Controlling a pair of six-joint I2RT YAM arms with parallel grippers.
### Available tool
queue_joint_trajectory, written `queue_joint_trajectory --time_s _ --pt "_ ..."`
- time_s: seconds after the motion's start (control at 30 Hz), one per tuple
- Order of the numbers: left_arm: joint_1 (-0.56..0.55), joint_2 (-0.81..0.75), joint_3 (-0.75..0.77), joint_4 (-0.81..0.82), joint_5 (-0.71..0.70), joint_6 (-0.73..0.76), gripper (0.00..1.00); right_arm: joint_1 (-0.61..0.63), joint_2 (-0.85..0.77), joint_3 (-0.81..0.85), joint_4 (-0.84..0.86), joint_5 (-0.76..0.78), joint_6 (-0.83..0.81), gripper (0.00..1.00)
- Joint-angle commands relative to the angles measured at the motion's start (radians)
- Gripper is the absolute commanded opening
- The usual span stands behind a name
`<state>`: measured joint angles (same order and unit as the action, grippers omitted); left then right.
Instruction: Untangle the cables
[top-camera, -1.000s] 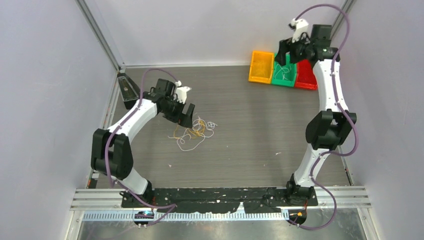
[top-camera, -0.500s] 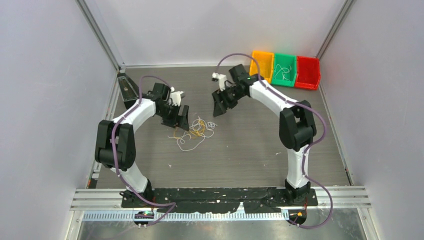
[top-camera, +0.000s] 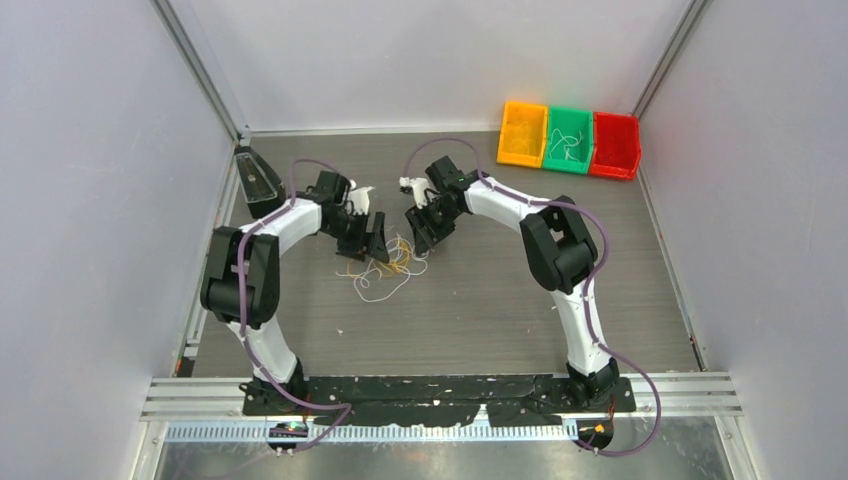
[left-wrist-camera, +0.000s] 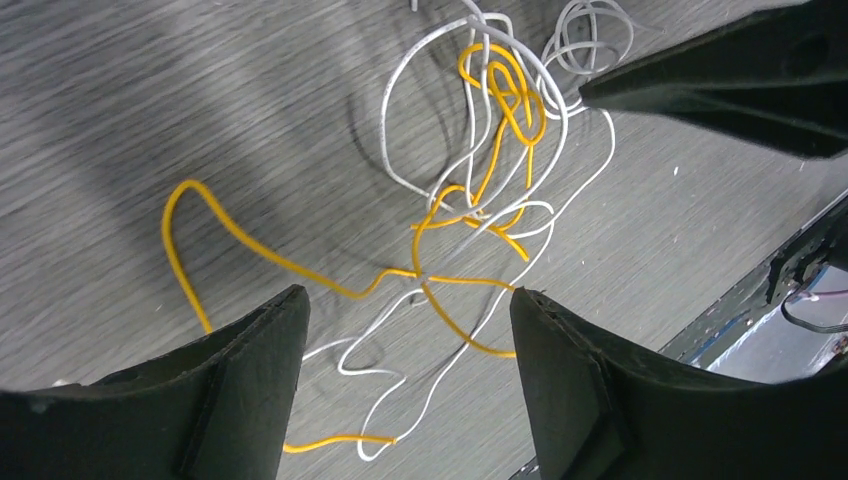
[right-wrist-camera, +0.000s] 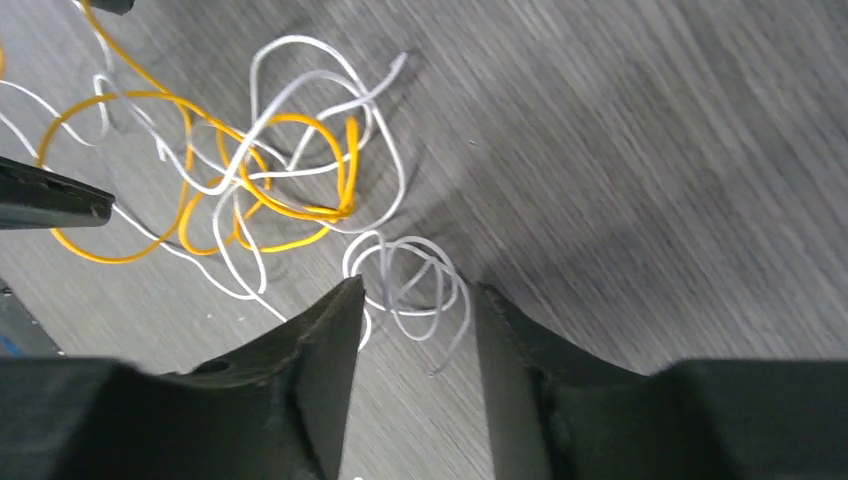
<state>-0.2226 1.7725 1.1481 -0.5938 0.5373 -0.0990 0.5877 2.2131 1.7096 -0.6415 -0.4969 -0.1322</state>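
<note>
The cables lie in a loose tangle of thin white and yellow-orange wires on the grey table, between my two grippers. My left gripper hangs open just over the tangle's left edge. In the left wrist view its jaws stand wide apart above a yellow-orange cable and a white cable, holding nothing. My right gripper is open at the tangle's upper right. Its jaws sit either side of a small white coil, beside the orange loops, without gripping it.
Orange, green and red bins stand in a row at the back right; the green one holds bits of white wire. A black block sits at the back left by the wall. Walls enclose the table on three sides.
My right arm has swung from above the bins over to the tangle, its jaws narrowing. My left gripper has come down, closer to the cables, and closed a little.
</note>
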Motion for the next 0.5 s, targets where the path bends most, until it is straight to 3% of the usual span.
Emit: queue_joint_trajectory --time_s 0.0,0.17,0.23,0.47 --pt "-0.053 0.041 0.024 0.048 -0.034 -0.033 0.72 0.005 0.005 0.007 0.023 0.102 -0.008 0.47" --pt "-0.130 0.108 0.061 0.039 -0.161 -0.040 0.59 -0.008 -0.065 -0.049 0.021 0.107 -0.039 0.14" --pt "-0.149 0.128 0.080 0.032 -0.193 -0.042 0.51 -0.023 -0.108 -0.085 0.019 0.094 -0.053 0.07" --pt "-0.105 0.058 0.033 0.015 -0.298 -0.046 0.09 -0.174 -0.304 -0.244 -0.020 0.101 -0.140 0.05"
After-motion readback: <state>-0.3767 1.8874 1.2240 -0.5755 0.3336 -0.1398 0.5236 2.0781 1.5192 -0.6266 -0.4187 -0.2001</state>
